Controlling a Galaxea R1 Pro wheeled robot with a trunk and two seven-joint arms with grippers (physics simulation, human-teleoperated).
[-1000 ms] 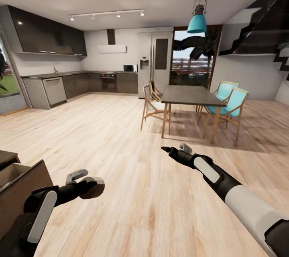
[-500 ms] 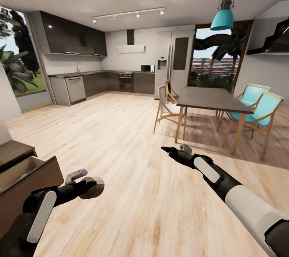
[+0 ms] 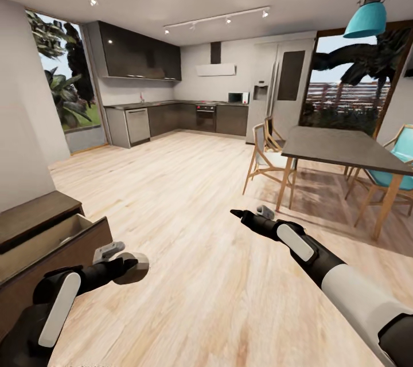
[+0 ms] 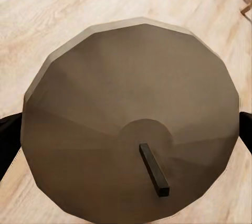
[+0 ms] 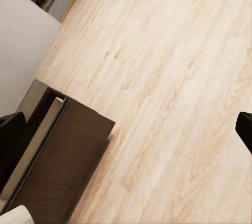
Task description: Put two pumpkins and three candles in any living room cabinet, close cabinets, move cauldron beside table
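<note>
A stubby beige-tan candle (image 3: 136, 267) sits in my left gripper (image 3: 129, 269), which is shut on it low at the left of the head view. In the left wrist view the candle's flat top (image 4: 131, 103) with its dark wick faces the camera, and a black fingertip (image 4: 7, 141) shows at each side. The dark-brown cabinet (image 3: 54, 252) stands just left of that hand with a drawer pulled out. My right gripper (image 3: 234, 214) hangs open over bare floor at centre. The right wrist view looks down on the open drawer (image 5: 63, 171).
A dining table (image 3: 344, 152) with wooden legs and chairs (image 3: 265, 155) stands at the right. The kitchen counters (image 3: 172, 117) line the far wall. A white wall (image 3: 23, 143) rises behind the cabinet. Wood floor (image 3: 189, 195) spreads between.
The camera has swung left, so the room shifts right in the picture and more of the cabinet and white wall appear. Both arms keep their pose, candle still held.
</note>
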